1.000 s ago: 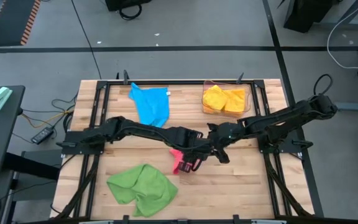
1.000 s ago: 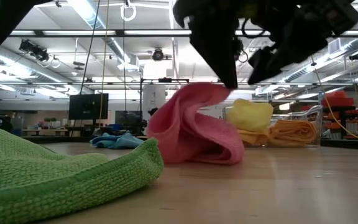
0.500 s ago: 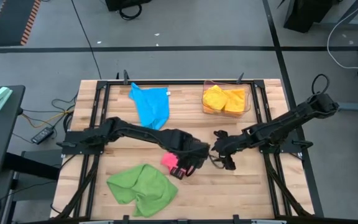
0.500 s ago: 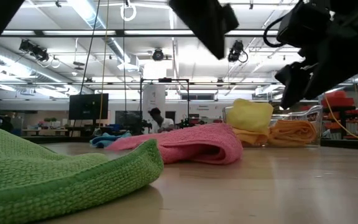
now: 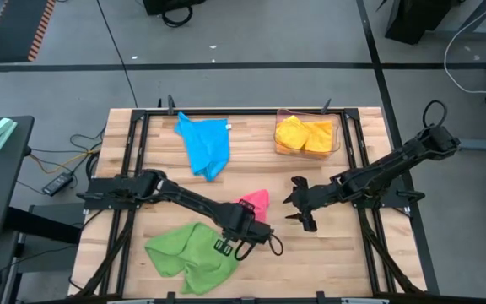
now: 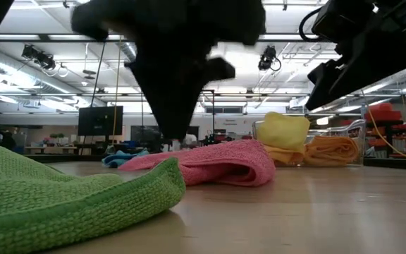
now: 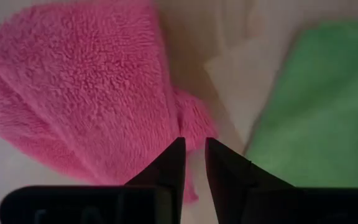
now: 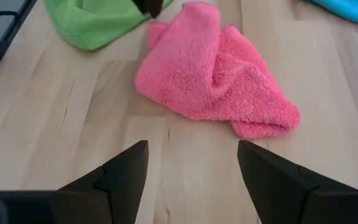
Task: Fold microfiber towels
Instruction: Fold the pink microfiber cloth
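Towels are counted on the tabletop [image 5: 327, 253]: one pink towel [image 5: 256, 202], one green towel [image 5: 194, 256], one blue towel [image 5: 206, 143]. Beside the pink towel, left gripper [image 7: 192, 163] jaws are nearly closed, empty; right gripper [image 8: 191, 167] jaws are wide.

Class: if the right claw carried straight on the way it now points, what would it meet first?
Most likely the pink towel: in the wrist view it lies crumpled on the table dead ahead of the open right claw, with only bare wood between. Depth is uncertain.

A pale wooden plank surface [image 5: 310, 253] carries a blue towel [image 5: 205, 143] at the upper left, a clear bin [image 5: 307, 135] with yellow and orange towels at the upper right, a crumpled pink towel [image 5: 256, 203] near the centre, and a rumpled green towel [image 5: 188, 253] at the lower left.
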You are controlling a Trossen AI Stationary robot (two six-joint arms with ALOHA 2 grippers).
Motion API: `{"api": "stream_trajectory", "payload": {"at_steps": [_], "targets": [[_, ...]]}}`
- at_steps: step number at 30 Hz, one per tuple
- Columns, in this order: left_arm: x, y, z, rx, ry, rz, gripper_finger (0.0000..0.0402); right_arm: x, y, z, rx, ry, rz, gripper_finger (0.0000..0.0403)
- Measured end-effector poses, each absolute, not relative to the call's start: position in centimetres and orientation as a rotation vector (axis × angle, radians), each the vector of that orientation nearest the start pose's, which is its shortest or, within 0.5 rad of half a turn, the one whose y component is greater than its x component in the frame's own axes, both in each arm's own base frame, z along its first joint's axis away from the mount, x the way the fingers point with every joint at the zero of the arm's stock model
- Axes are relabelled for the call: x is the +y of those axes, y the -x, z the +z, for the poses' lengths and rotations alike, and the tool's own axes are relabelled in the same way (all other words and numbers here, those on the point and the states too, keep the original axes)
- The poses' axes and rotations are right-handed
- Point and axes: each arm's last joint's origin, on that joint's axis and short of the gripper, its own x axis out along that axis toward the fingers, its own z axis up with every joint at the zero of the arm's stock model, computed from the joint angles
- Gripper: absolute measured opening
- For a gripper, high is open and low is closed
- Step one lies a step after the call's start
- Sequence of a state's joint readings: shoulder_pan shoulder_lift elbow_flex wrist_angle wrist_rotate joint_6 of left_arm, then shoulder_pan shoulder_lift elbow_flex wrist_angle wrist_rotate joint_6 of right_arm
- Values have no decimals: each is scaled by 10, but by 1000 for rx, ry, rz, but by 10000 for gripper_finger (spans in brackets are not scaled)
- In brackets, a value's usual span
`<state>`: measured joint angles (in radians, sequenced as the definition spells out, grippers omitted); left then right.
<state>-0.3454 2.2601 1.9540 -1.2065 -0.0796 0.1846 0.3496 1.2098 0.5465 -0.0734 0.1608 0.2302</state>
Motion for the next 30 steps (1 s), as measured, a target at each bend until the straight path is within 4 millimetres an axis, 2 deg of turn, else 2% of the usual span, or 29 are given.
{"api": "stream_trajectory", "payload": {"at_steps": [4, 9, 15, 19, 22, 24, 27, 30], "targets": [[-148, -417, 176, 1442, -464, -292, 67, 74, -217, 183, 713, -40, 98, 256], [-146, -411, 181, 1330, -476, -286, 42, 74, -218, 184, 701, -28, 102, 256], [-139, -410, 192, 1159, -312, -151, 29, 76, -217, 184, 699, -31, 108, 256], [-147, -409, 178, 1161, -266, -105, 74, 76, -218, 185, 693, -28, 106, 256], [-153, -405, 173, 1156, -298, -53, 131, 77, -218, 186, 681, -29, 110, 256], [-158, -410, 172, 1097, -296, -22, 170, 77, -218, 185, 683, -31, 112, 256], [-162, -410, 169, 1080, -356, 2, 217, 78, -218, 186, 679, -30, 116, 256], [-167, -411, 159, 1057, -450, 65, 243, 79, -216, 183, 682, -28, 119, 256]]}}
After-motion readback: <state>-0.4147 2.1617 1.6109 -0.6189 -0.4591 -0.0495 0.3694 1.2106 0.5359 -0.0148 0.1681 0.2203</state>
